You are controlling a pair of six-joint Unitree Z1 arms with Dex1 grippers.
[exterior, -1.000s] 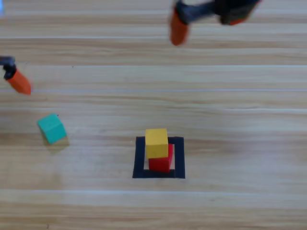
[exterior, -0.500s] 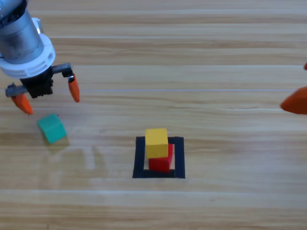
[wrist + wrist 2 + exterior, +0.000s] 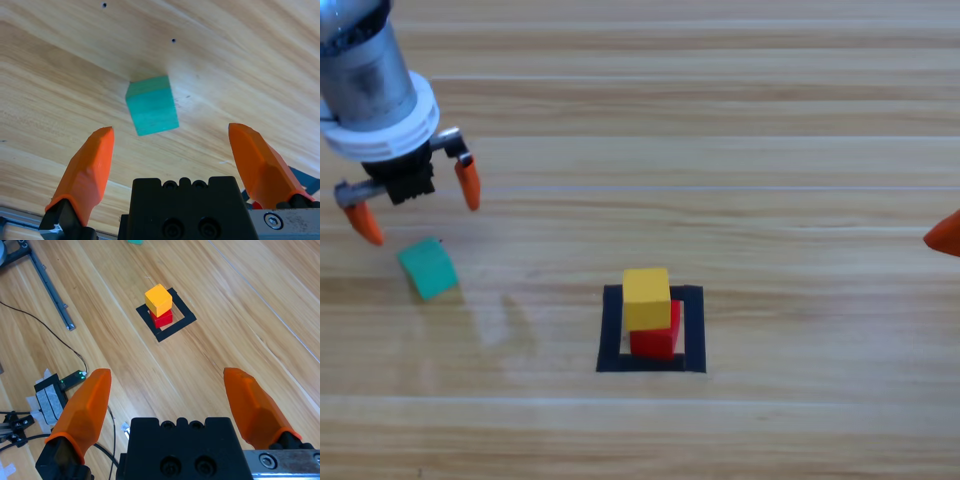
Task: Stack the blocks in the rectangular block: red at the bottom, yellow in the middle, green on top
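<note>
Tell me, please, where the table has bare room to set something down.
Bare wood runs from the black frame, holding the yellow cube on the red cube, rightward to the right gripper. It is crowded at left, where the open left gripper hovers by the green cube.

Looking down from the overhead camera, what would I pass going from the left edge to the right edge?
Left gripper → green cube → black tape frame holding the yellow cube on the red cube → right gripper's orange tip.
</note>
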